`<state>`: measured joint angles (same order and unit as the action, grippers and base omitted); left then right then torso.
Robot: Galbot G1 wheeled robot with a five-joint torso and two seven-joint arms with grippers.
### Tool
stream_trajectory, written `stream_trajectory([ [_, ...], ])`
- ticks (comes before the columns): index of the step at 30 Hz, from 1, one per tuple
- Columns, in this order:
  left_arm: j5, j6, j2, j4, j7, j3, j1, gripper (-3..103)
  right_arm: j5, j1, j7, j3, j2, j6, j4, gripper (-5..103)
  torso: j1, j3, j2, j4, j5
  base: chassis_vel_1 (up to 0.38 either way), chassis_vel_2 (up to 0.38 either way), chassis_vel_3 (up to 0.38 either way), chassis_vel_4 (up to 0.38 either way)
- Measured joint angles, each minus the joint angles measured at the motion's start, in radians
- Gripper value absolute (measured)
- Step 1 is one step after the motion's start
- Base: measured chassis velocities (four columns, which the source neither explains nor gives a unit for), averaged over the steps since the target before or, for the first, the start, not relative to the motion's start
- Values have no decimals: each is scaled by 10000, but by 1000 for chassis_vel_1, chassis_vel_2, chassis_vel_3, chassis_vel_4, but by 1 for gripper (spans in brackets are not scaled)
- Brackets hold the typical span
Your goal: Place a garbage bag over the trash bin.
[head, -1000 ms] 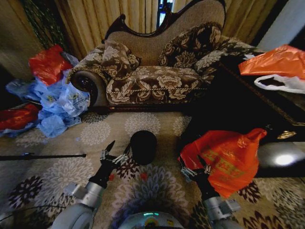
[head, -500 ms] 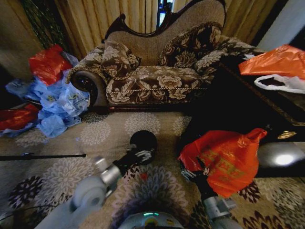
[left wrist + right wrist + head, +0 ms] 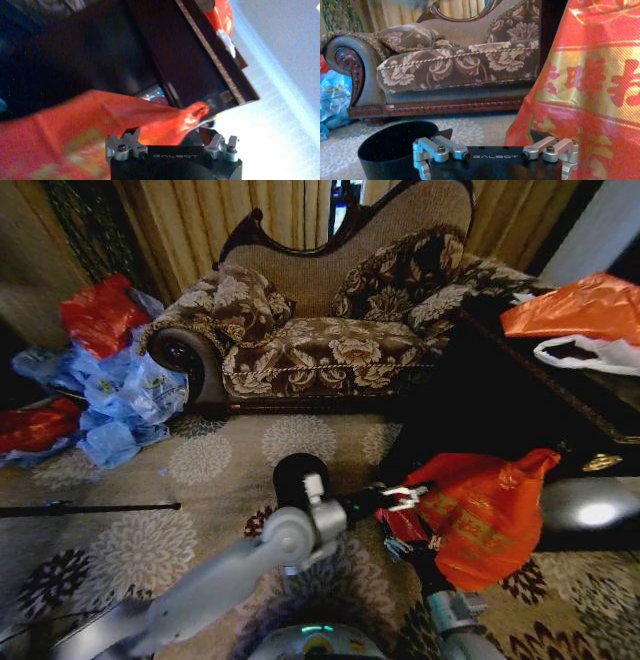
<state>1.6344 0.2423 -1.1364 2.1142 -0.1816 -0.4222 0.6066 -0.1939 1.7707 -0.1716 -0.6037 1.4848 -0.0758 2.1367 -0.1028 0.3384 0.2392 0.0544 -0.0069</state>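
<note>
Hanging beside the dark table (image 3: pixel 500 420), the garbage bag (image 3: pixel 480 515) shows gold print and sits right of the trash bin (image 3: pixel 300 478) on the patterned carpet (image 3: pixel 200 470). The left gripper (image 3: pixel 405 498), fingers spread, reaches across to the bag's near edge. The right gripper (image 3: pixel 415 542) is at the bag's lower edge; whether it grips is unclear.

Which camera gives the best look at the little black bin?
The right wrist view: the trash bin shows its open round rim up close on the carpet. In the head view the trash bin is partly hidden behind the left arm. The left wrist view faces elsewhere.
</note>
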Motion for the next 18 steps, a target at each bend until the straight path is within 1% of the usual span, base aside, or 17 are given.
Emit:
stream_trajectory([
  [1, 0, 0, 0, 0, 0, 0, 0, 82, 0, 0, 0, 0, 0, 0, 0, 100, 0, 0, 0, 0, 0, 0, 0, 0, 0],
  [2, 269, 9, -277, -110, -122, -88, -127, 81, 84, 4, 0, -15, 34, -7, -33, 100, 0, 0, 0, 1, 1, 0, 0, 0, 0],
  [3, 359, 10, -488, -234, -169, -142, -210, 81, 124, 6, 1, -28, 53, -11, -49, 100, 0, 0, 0, 1, 0, 0, 0, 0, 0],
  [4, 359, 10, -488, -234, -169, -142, -210, 81, 124, 6, 1, -28, 53, -11, -49, 100, 0, 0, 0, 1, 0, 0, 0, 0, 0],
  [5, 385, 10, -628, -325, -192, -177, -259, 80, 135, 7, 5, -39, 62, -12, -55, 100, 0, 0, -1, 0, 0, 0, 0, 0, 0],
  [6, 395, 11, -918, -534, -229, -244, -360, 79, 138, 10, 13, -68, 66, -18, -75, 100, 0, 0, 0, -1, 0, 0, 0, 0, 0],
  [7, 395, 11, -918, -534, -229, -244, -360, 79, 138, 10, 13, -68, 66, -18, -75, 100, 0, 0, 0, -1, 0, 0, 0, 0, 0],
  [9, 331, 11, -1368, -874, -238, -357, -502, 78, 131, 11, 46, -114, 67, -24, -97, 100, 0, 0, 1, 1, -1, 0, 0, 0, 0],
  [11, 300, 11, -1442, -945, -238, -381, -523, 78, 128, 11, 52, -126, 66, -27, -104, 100, 1, 0, 1, 1, -1, 0, 0, 0, 0],
  [12, 116, 10, -1803, -1279, -239, -507, -604, 74, 120, 15, 64, -175, 62, -32, -128, 100, 1, 0, 1, 2, -1, 0, 0, 0, 0],
  [13, 43, 13, -2007, -1443, -244, -565, -638, 74, 120, 35, 64, -206, 59, -17, -128, 100, 0, 0, 1, 0, 0, 0, 0, 0, 0],
  [15, 14, 14, -2131, -1529, -252, -598, -659, 74, 120, 52, 65, -215, 59, -6, -128, 100, 1, 0, 1, 1, -1, 0, 0, 0, 0],
  [18, -68, 10, -2526, -1829, -295, -692, -745, 72, 119, 87, 71, -235, 59, -7, -141, 100, 1, 0, 1, 1, -1, 0, 0, 0, 0],
])
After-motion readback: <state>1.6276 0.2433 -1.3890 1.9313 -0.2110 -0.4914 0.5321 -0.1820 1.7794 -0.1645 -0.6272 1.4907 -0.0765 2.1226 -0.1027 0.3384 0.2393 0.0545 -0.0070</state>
